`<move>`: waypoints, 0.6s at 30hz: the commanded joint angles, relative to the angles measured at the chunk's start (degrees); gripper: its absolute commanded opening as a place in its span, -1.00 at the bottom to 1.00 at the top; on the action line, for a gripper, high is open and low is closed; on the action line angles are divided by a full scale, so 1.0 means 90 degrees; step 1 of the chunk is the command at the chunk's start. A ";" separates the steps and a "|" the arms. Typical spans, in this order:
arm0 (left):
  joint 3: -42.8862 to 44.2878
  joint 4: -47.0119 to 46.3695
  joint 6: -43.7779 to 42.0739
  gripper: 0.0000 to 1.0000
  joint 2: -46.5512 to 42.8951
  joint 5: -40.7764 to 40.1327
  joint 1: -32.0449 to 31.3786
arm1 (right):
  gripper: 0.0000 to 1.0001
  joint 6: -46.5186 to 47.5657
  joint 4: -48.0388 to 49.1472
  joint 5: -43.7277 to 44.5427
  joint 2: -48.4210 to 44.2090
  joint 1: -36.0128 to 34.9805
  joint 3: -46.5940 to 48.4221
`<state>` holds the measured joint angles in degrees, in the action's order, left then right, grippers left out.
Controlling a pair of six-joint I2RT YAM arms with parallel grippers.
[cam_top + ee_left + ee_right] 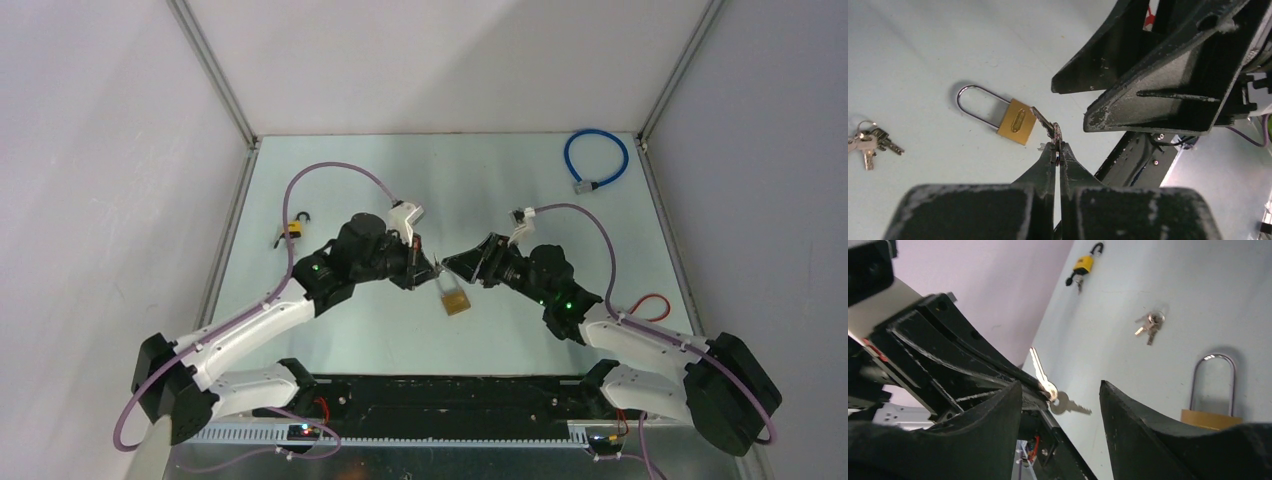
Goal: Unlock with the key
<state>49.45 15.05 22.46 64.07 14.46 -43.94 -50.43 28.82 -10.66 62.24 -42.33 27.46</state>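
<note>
A brass padlock (pixel 456 301) with a long steel shackle lies flat on the table; it also shows in the left wrist view (pixel 1017 122) and the right wrist view (pixel 1204 418). My left gripper (pixel 430 268) (pixel 1058 145) is shut on a silver key (pixel 1047 124) (pixel 1038 371), held high above the table, well clear of the padlock. A second key (pixel 1071 405) hangs from the same ring. My right gripper (pixel 450 263) (pixel 1060 386) is open and empty, its fingers (pixel 1148 85) facing the left gripper's tips with the keys between them.
A loose bunch of keys (pixel 869 143) (pixel 1149 325) lies beyond the padlock. A small yellow padlock (pixel 293 231) (pixel 1083 263) lies at the far left by the wall. A blue cable loop (pixel 595 160) lies at the back right, a red wire (pixel 652 304) beside the right arm.
</note>
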 commanded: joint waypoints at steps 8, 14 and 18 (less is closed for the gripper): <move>0.0020 -0.0673 -0.0053 -1.00 -0.0195 0.1133 -0.0137 | 0.12 -0.0238 0.1503 -0.0649 0.0261 -0.0026 0.0034; 0.0081 -0.0676 -0.0091 -1.00 -0.0195 0.1320 -0.0170 | -0.13 -0.0227 0.1651 -0.0853 0.0300 0.0030 0.0034; 0.0086 -0.0673 -0.0096 -1.00 -0.0172 0.1371 -0.0173 | -0.47 -0.0136 0.1575 -0.0885 0.0199 0.0032 0.0034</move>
<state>48.86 11.22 22.41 63.24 24.71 -45.15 -52.47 39.92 -17.37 64.93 -42.24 27.44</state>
